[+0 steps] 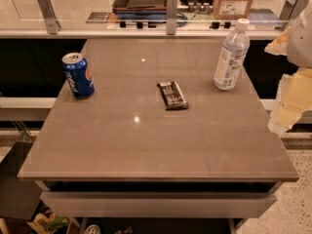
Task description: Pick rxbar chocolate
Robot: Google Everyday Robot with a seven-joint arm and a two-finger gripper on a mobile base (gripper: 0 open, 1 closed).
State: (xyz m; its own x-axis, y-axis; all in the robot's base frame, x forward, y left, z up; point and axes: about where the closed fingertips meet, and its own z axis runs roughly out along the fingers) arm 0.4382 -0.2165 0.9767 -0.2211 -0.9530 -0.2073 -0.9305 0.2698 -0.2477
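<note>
The rxbar chocolate (172, 95) is a small flat black bar with white lines of print. It lies flat near the middle of the grey table (146, 145), its long side running from far left to near right. My gripper (291, 97) is at the right edge of the view, a pale white and yellowish shape beside the table's right side. It is well to the right of the bar and touches nothing on the table.
A blue soda can (77, 75) stands upright at the table's left edge. A clear water bottle (231, 56) with a white cap stands at the back right. A counter with a glass partition (146, 13) and boxes runs behind the table.
</note>
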